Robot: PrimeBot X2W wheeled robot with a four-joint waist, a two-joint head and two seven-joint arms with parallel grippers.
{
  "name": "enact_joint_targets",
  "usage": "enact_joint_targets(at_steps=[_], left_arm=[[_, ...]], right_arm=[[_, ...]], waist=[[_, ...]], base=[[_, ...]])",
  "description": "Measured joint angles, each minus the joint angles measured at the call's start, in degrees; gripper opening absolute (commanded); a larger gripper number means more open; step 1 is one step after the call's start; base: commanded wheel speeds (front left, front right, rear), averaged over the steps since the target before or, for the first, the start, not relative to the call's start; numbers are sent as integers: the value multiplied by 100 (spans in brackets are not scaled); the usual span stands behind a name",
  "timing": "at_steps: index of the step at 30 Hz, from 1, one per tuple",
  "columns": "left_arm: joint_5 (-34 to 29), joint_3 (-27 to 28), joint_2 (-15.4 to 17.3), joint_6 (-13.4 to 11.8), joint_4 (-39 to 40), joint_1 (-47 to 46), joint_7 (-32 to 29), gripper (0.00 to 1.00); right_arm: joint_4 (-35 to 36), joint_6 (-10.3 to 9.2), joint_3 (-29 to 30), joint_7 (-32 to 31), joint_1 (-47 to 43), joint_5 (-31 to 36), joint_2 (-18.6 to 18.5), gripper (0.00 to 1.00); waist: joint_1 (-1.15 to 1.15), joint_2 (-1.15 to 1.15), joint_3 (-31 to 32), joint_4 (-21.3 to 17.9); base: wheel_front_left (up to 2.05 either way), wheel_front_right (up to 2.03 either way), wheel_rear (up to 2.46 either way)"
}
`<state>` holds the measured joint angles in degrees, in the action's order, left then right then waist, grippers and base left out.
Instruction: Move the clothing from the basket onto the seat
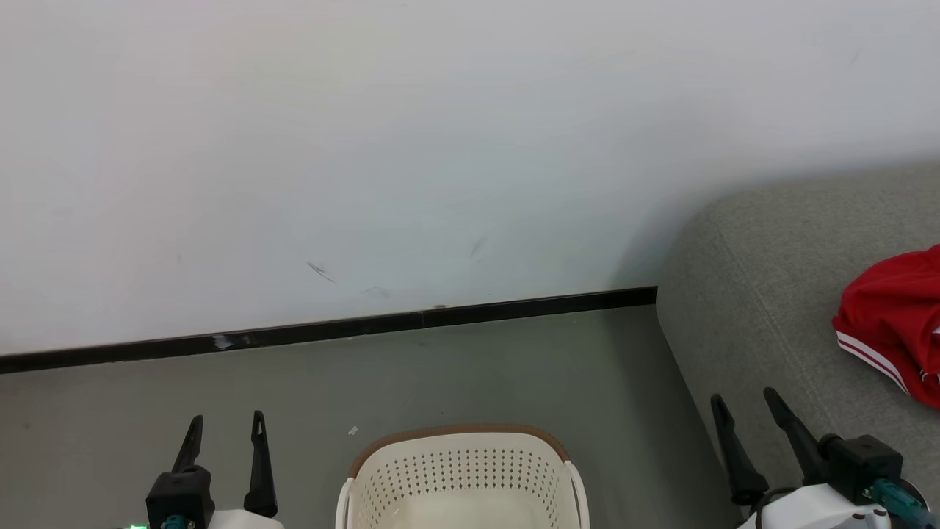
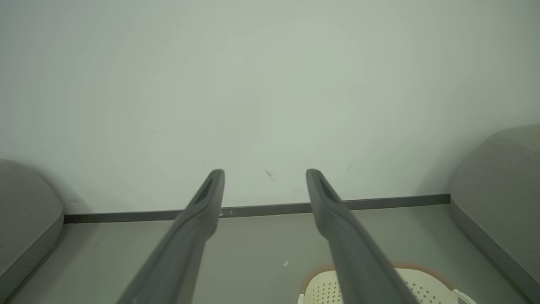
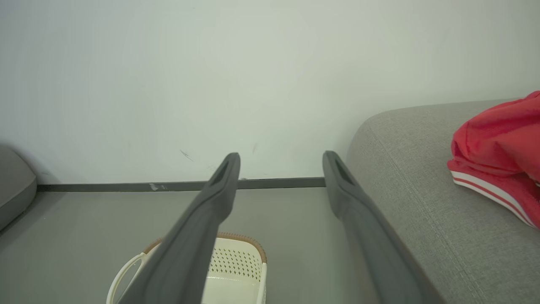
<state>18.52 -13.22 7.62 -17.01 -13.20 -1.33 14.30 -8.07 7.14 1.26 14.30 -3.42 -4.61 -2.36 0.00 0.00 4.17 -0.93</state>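
The left hand (image 1: 226,425) hovers above the floor, fingers apart, holding nothing. Next along, the basket (image 1: 459,470) stands on the floor beside the seat's rounded end. What shows of its inside is bare, though its near half is cut off. The right hand (image 1: 743,402) is spread too, gripping nothing. Red clothing (image 1: 892,316) lies on the seat (image 1: 756,294) — probably finished, or nearly.

basket (image 1: 463,470) perforated plastic, smooth; seat (image 1: 764,323) rough woven cloth; clothing (image 1: 892,316) soft red fabric; floor (image 1: 477,367) matt.
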Motion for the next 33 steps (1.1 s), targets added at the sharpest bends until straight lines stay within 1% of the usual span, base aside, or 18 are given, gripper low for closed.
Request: enact_joint_targets(at_steps=[5,15,24,25,26,27,28,29,33], left_arm=[[2,42,20,12,0,-1,0,100],[-2,7,115,156,-89,-4,0,100],[-2,-40,113,163,-261,-5,0,100],[-2,-40,112,163,-272,-6,0,100],[-2,-38,110,162,-286,-8,0,94],[-2,-38,109,162,-299,-10,0,90],[-2,-37,109,162,-310,-12,0,89],[-2,-35,109,162,-321,-18,0,0],[0,-82,-30,162,-549,143,-11,0]], right_arm=[[9,0,-23,0,-49,-24,1,100],[22,0,-112,0,-107,-156,5,100],[40,0,-120,0,-108,-196,5,100],[40,0,-120,0,-109,-197,5,100],[42,0,-120,0,-109,-197,5,100],[43,0,-120,0,-109,-197,5,100],[44,0,-120,0,-109,-197,5,100],[45,0,-119,0,-110,-197,5,0],[-201,-8,-159,-16,-229,-193,60,0]], waist=[[0,0,2,19],[0,0,20,30],[0,0,27,14],[0,0,27,13],[0,0,27,13],[0,0,27,13],[0,0,27,13],[0,0,26,14],[0,0,26,13]], base=[[0,0,0],[0,0,0],[0,0,0],[0,0,0],[0,0,0],[0,0,0],[0,0,0],[0,0,0],[0,0,0]])
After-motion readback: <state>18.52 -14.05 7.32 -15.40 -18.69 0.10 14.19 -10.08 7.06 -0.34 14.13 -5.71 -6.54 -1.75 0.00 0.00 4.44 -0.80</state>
